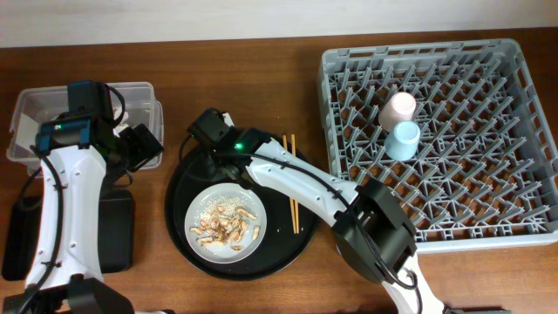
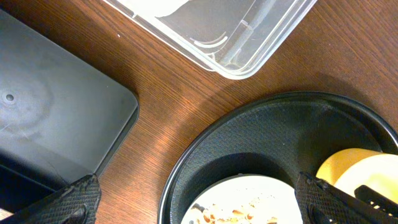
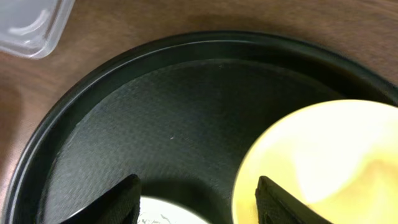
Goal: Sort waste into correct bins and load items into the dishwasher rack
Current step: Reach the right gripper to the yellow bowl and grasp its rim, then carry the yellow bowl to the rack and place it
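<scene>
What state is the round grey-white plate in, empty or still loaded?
Still loaded: brownish food scraps lie across the round grey-white plate.

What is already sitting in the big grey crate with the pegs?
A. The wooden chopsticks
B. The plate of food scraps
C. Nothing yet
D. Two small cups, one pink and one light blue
D: the pink cup and light blue cup sit in the grey rack, while the plate and chopsticks lie on the round black tray.

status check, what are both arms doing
Left gripper open, empty. Right gripper open at bowl rim. Scraps on plate. Nothing in the way.
</scene>
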{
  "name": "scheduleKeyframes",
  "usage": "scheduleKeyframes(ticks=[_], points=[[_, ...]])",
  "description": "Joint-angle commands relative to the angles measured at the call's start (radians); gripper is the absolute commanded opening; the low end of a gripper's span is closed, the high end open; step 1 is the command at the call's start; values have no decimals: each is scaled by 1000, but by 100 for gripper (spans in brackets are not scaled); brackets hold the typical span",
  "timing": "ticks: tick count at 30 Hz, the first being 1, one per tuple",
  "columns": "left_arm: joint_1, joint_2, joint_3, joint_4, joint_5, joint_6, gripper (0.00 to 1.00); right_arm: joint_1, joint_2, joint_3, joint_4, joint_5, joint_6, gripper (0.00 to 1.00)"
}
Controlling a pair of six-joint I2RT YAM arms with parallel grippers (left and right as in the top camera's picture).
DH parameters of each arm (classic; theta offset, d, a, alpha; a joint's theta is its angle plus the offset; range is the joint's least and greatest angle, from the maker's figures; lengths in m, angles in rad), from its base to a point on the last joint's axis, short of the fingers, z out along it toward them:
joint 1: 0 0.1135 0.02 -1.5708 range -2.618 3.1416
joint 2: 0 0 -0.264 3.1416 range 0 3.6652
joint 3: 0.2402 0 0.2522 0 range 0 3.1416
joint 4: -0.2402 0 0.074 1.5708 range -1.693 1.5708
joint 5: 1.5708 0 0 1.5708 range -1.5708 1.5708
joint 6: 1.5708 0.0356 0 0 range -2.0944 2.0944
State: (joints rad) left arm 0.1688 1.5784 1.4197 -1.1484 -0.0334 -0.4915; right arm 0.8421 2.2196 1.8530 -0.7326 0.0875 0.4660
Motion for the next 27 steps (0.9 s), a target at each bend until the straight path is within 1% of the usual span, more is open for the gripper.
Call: scheduleKeyframes(ticks=[1,4,5,6,7,9,11,12,14,17,20,22,23,25,27], points=[[4,-13,12,0,4,-6,99,-5,60,-2,-8,56,23,57],[4,-13,12,0,4,-6,99,-5,67,-2,-12,56,22,55],[4,-13,12,0,4,-6,99,-5,67,-2,-12,56,22,51],[4,-13,12,0,4,-6,99,-5,67,-2,-13,56,23,46],[4,-13,12,0,4,-6,99,-5,67,-2,-15,56,23,36],[4,-13,12,0,4,-6,99,-5,66,-2,-19,55,23,27],[4,-13,12,0,4,-6,99,-5,49,-1,-20,52,23,14],[4,-13,12,0,4,-6,99,-6,33,-1,-21,52,23,6],[4,-13,12,0,3,-6,99,-18,-16,29,-51,52,22,4],[4,-13,12,0,4,-6,99,-72,-91,147,-183,52,22,4],[4,-13,12,0,4,-6,99,-199,-183,323,-381,52,21,4],[4,-13,12,0,4,-6,99,-306,-234,401,-478,49,7,4],[4,-13,12,0,4,-6,99,-385,-265,437,-539,24,-2,4],[4,-13,12,0,4,-6,99,-579,-334,459,-664,-99,-15,4],[4,-13,12,0,4,-6,99,-774,-381,459,-780,-244,-94,4]])
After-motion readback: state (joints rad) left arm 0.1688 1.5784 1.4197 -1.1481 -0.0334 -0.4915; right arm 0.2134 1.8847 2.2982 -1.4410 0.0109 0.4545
